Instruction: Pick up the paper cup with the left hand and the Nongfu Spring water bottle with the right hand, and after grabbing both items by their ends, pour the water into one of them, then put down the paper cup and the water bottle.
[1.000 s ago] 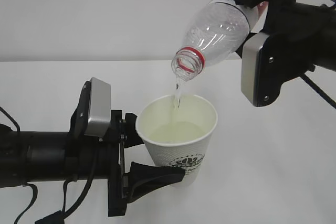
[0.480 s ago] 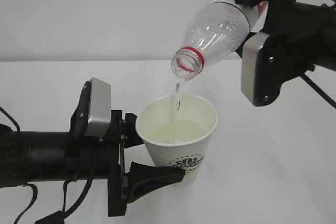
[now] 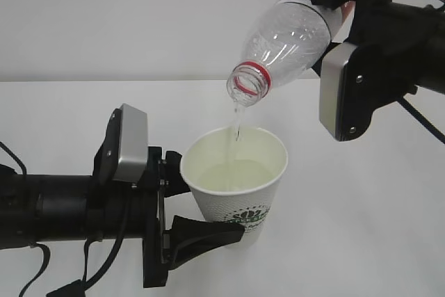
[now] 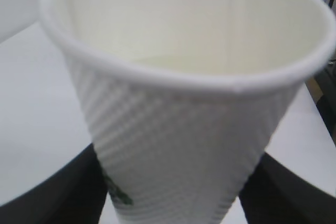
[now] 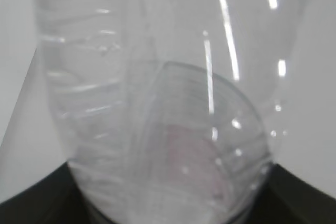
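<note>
Exterior view: pouring is under way above a white table (image 3: 361, 241).
Water: a thin stream (image 3: 237, 124) is falling from the bottle mouth into the cup, pooling faintly yellowish against the cup's inside.
Paper cup: the paper cup (image 3: 236, 182) is sitting upright, rim up, directly under the bottle mouth; its green logo is facing the camera low on the wall.
Left hand: the left hand (image 3: 201, 213) is pinching the paper cup near its base, one finger on each side; the left wrist view is showing both dark fingers flanking the cup's narrow end.
Nongfu Spring water bottle: the Nongfu Spring water bottle (image 3: 281, 46) is tilting neck-down to the left, red neck ring lowest, looking nearly drained.
Right hand: the right hand (image 3: 330, 1) is clamping the bottle's far end, high at right.
Step in hand: pouring, likely near its finish.
Next move: probably calling for righting the bottle once the stream is stopping, then setting both items down while keeping the cup level.
</note>
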`<control>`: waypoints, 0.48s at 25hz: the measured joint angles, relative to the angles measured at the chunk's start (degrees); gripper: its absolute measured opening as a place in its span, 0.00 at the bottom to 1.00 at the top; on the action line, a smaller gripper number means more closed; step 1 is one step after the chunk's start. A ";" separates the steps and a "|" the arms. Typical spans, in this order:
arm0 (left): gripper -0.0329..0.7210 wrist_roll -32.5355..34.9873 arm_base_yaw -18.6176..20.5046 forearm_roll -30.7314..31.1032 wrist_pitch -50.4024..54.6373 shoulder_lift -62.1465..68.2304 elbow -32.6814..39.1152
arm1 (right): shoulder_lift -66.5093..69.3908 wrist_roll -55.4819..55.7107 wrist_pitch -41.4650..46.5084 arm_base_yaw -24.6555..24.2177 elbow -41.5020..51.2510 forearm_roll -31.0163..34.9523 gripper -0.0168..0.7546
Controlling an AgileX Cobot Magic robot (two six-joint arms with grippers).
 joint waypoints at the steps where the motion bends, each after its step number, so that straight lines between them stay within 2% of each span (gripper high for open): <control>1: 0.74 0.00 0.00 0.00 0.00 0.00 0.00 | 0.00 0.00 -0.11 0.00 0.00 0.00 0.67; 12: 0.74 0.00 0.00 0.00 0.03 0.00 0.00 | 0.00 -0.22 -0.11 0.00 0.00 0.10 0.67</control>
